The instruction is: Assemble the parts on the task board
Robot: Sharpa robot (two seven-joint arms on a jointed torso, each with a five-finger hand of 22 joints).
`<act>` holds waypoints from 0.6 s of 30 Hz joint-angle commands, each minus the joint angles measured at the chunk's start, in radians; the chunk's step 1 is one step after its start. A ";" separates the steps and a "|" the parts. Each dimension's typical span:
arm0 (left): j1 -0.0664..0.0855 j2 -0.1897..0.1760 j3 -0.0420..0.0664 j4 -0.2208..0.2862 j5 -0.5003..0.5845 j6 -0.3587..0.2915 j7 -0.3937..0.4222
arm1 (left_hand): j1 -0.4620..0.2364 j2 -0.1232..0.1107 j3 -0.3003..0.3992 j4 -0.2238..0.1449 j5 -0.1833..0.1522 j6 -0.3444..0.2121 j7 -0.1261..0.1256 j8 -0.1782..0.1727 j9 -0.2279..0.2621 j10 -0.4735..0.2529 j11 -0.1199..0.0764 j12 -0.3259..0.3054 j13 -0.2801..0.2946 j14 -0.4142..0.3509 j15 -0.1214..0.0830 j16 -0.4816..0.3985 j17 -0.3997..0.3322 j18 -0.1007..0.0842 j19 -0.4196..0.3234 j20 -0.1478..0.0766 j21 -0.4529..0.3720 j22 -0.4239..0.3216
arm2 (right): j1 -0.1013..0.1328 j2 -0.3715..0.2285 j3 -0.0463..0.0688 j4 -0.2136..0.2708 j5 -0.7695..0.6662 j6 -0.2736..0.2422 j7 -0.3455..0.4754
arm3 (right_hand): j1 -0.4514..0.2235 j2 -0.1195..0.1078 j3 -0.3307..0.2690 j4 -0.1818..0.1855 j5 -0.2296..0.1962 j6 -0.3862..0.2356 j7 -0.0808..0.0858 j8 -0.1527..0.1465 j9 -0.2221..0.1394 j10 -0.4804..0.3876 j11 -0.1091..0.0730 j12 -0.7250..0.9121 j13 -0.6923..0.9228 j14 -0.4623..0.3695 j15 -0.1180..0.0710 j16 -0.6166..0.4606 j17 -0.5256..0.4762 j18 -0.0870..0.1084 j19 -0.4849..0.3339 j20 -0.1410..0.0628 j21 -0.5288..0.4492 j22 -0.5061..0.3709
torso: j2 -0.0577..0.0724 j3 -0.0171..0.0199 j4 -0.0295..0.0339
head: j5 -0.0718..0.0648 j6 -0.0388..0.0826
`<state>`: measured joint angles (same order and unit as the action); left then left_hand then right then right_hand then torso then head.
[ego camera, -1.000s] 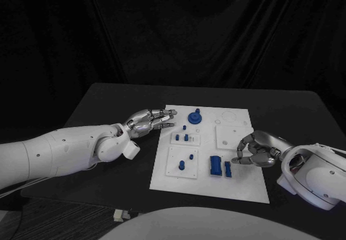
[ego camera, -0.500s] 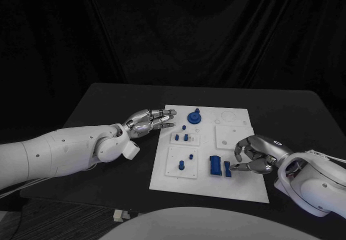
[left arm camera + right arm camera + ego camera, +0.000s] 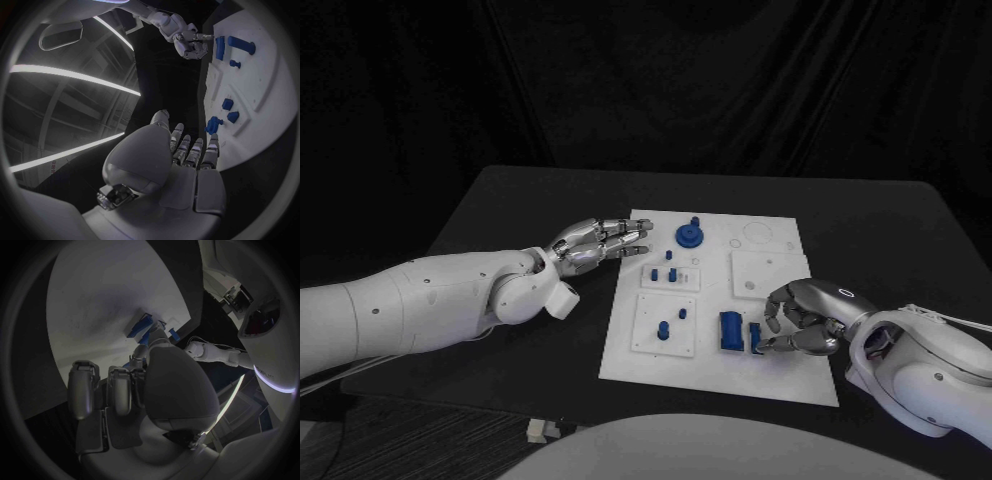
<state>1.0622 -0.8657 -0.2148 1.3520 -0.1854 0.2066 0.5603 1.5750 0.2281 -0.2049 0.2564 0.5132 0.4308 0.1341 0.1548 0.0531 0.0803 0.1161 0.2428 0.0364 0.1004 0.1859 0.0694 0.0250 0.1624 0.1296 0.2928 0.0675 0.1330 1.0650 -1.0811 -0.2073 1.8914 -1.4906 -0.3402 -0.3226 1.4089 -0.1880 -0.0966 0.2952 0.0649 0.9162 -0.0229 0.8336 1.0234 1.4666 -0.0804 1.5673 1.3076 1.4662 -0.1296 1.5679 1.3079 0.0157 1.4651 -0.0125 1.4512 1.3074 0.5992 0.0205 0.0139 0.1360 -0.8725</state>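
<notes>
While several parts [image 3: 669, 272] are already seated in the board [image 3: 718, 375], two blue blocks [image 3: 731, 331] just beside the right hand [image 3: 805, 318] are judged unplaced — its fingers are curled at the narrower block (whether it is actually held cannot be told). The left hand [image 3: 600, 240] is rested open at the board's edge, holding nothing.

My silver metallic right hand [image 3: 805, 318] — glossy; my white arm shell [image 3: 430, 300] — smooth plastic; white matt task board [image 3: 776, 375]; blue plastic parts [image 3: 731, 331].
</notes>
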 commanded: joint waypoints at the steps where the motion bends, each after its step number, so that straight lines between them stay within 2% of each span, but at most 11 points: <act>1: -0.002 0.002 0.001 0.002 0.007 0.012 0.017 | 0.007 0.000 0.005 -0.002 0.003 0.004 0.001 0.005 0.001 -0.001 -0.001 0.002 0.000 -0.001 0.008 -0.001 0.001 -0.012 0.009 0.001 0.007 -0.001 | -0.004 0.004 0.000 -0.004 -0.025 0.031 -0.031 | 0.005 -0.005 -0.001 -0.001 -0.003 -0.009 0.000 0.007 0.003 0.104 -0.005 0.004 0.263 0.105 -0.005 0.003 0.263 0.019 0.036 -0.006 -0.010 0.217 | -0.001 0.0001 -0.0002 | 0.003 0.000; 7: -0.003 -0.001 0.001 0.003 0.007 0.011 0.018 | 0.007 0.000 0.005 -0.002 0.003 0.004 0.001 0.005 0.001 -0.001 -0.001 0.002 0.000 -0.001 0.008 -0.001 0.001 -0.012 0.009 0.001 0.007 -0.001 | -0.006 0.011 0.000 -0.011 -0.033 0.035 -0.048 | 0.016 -0.001 0.002 -0.001 0.010 -0.016 0.000 0.014 0.010 0.104 -0.006 0.004 0.263 0.105 -0.004 0.003 0.263 0.020 0.033 -0.005 -0.014 0.216 | 0.000 0.0001 0.0000 | 0.004 0.000; 11: -0.003 -0.001 0.001 0.002 0.007 0.012 0.018 | 0.007 0.000 0.005 -0.002 0.003 0.004 0.001 0.005 0.001 -0.001 -0.001 0.002 0.000 -0.001 0.008 -0.001 0.001 -0.012 0.009 0.001 0.007 -0.001 | -0.007 0.016 0.000 -0.014 -0.034 0.032 -0.049 | 0.027 0.004 0.007 -0.002 0.046 -0.023 0.001 0.021 0.017 0.104 -0.005 0.004 0.263 0.105 -0.004 0.003 0.263 0.021 0.032 -0.005 -0.017 0.215 | 0.000 0.0000 0.0001 | 0.003 0.000; 14: -0.004 0.000 0.001 0.002 0.007 0.012 0.018 | 0.007 0.000 0.005 -0.002 0.003 0.004 0.001 0.005 0.001 -0.001 -0.001 0.002 0.000 -0.001 0.008 -0.001 0.001 -0.012 0.009 0.001 0.007 -0.001 | -0.007 0.021 0.000 -0.018 -0.035 0.034 -0.049 | 0.039 0.008 0.010 -0.002 0.093 -0.028 0.001 0.025 0.020 0.104 -0.005 0.004 0.263 0.105 -0.004 0.003 0.263 0.021 0.032 -0.005 -0.018 0.215 | 0.000 0.0000 0.0005 | 0.003 0.000; 18: -0.005 0.000 0.001 0.002 0.007 0.013 0.018 | 0.006 0.000 0.005 -0.001 0.003 0.004 0.002 0.005 0.001 -0.001 0.000 0.001 0.000 -0.001 0.008 -0.002 0.001 -0.012 0.009 0.001 0.007 -0.001 | -0.007 0.027 0.000 -0.022 -0.035 0.038 -0.049 | 0.049 0.010 0.012 -0.003 0.117 -0.031 0.001 0.026 0.021 0.104 -0.005 0.004 0.263 0.105 -0.004 0.003 0.263 0.021 0.032 -0.005 -0.017 0.215 | 0.000 0.0000 0.0003 | 0.004 0.000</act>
<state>1.0583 -0.8669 -0.2148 1.3518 -0.1854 0.2076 0.5609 1.5749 0.2281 -0.2049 0.2564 0.5131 0.4307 0.1341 0.1548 0.0530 0.0803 0.1162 0.2427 0.0364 0.1004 0.1859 0.0694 0.0250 0.1623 0.1296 0.2928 0.0675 0.1331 1.0612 -1.0558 -0.2057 1.8749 -1.5120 -0.3168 -0.3456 1.4509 -0.1815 -0.0917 0.2909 0.1784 0.8897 -0.0213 0.8548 1.0435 1.4666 -0.0804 1.5673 1.3075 1.4662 -0.1296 1.5678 1.3078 0.0252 1.4651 -0.0124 1.4396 1.3073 0.5987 0.0205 0.0140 0.1389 -0.8725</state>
